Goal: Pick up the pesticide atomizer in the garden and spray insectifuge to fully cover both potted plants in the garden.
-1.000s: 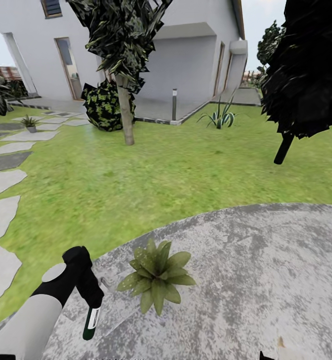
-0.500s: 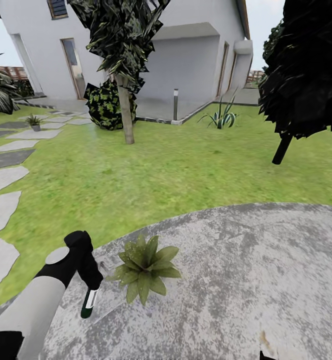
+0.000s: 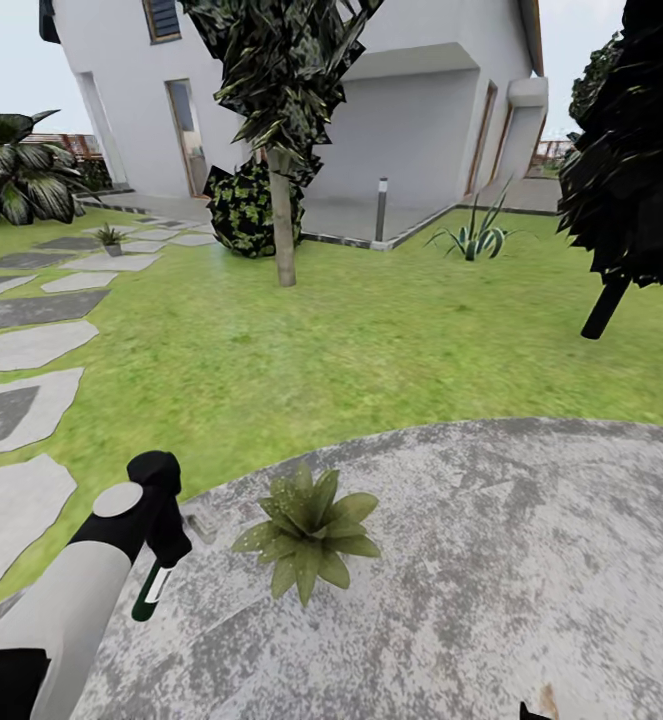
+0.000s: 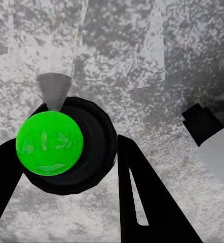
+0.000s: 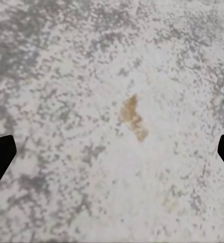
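Note:
My left gripper point(image 3: 159, 562) is shut on the pesticide atomizer point(image 3: 151, 592), a dark green bottle with a white label hanging below the black fingers over the edge of the round grey patio point(image 3: 491, 560). In the left wrist view the atomizer point(image 4: 66, 147) shows end-on, with a bright green round end, clamped in my left gripper point(image 4: 66, 157). One potted plant point(image 3: 308, 530), a low green rosette, sits on the patio just right of the bottle. The other potted plant point(image 3: 111, 238) stands far off on the stepping stones. My right gripper point(image 5: 112, 152) is open above bare paving.
Grey stepping stones point(image 3: 31, 345) run up the left side across the lawn. A tree trunk point(image 3: 284, 230), a dark speckled shrub point(image 3: 243, 205), a bollard lamp point(image 3: 381, 210) and a spiky plant point(image 3: 476, 238) stand before the white house. A dark tree point(image 3: 621, 200) leans at right.
The head view has swung to the left, so the whole scene sits further right. The atomizer stays in my left gripper and now hangs slightly higher and further from the near plant.

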{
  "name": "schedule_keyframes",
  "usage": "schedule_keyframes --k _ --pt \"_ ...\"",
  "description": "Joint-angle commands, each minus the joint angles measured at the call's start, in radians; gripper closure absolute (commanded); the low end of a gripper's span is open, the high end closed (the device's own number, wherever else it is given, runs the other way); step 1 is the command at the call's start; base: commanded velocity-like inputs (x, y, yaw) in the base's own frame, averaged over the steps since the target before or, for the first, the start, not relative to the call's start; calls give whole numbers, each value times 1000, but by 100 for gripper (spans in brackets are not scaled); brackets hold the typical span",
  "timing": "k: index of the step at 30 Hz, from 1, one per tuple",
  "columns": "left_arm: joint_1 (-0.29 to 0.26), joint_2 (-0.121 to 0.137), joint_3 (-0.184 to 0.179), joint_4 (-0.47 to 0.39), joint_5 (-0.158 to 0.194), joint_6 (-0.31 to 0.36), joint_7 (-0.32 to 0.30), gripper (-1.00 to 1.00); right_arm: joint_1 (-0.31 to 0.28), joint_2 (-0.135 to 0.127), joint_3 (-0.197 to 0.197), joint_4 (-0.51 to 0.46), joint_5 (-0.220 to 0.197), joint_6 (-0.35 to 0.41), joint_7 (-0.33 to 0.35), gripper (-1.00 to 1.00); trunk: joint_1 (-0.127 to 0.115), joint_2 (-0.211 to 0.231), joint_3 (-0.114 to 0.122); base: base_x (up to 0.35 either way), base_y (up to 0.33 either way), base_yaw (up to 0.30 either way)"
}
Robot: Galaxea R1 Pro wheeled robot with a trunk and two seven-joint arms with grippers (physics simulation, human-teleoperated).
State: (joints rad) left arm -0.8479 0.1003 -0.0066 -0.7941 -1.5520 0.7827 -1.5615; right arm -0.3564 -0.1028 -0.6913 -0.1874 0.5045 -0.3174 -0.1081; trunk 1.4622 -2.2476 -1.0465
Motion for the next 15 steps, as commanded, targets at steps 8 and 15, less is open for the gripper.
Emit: schedule_keyframes --k 8,15 --pt "4 6 -1 -1 -7 17 -9 100 -1 -2 -7 2 10 -3 -2 -100 0 0 -1 0 -191 4" --pt "7 15 3 1 -6 17 -9 100 -1 -2 -7 2 9 -3 -2 -100 0 0 -1 0 -270 50"
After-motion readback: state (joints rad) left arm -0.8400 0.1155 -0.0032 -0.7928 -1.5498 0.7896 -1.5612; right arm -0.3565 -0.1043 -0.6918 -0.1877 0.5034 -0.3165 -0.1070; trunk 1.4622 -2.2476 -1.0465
